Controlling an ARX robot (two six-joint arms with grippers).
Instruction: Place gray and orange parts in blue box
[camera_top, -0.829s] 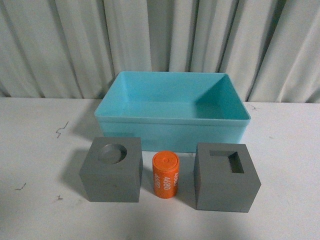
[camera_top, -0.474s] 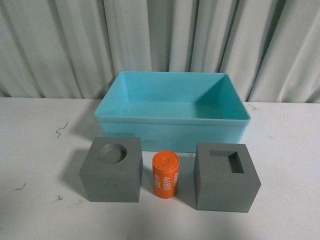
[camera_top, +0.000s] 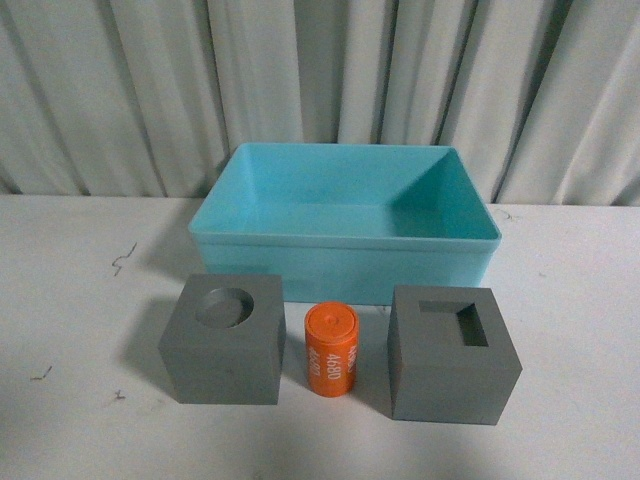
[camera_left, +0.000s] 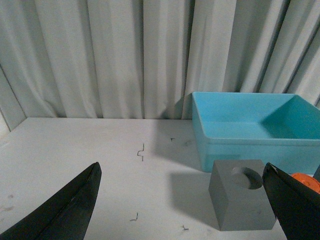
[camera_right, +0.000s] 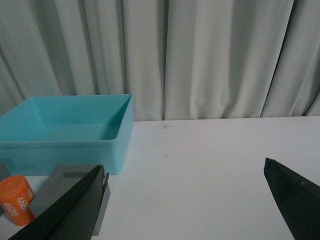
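Your left gripper (camera_left: 180, 167) and right gripper (camera_right: 185, 165) gape wide and empty, with the round-recess gray cube (camera_top: 222, 340), orange 4680 cylinder (camera_top: 331, 351) and square-recess gray cube (camera_top: 452, 355) on the table (camera_top: 80, 300) before the empty turquoise box (camera_top: 340, 258), none placed yet.

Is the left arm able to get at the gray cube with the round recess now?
Probably yes. The left hand is open, and the gray cube with the round recess stands free ahead of it, apart from the orange cylinder.
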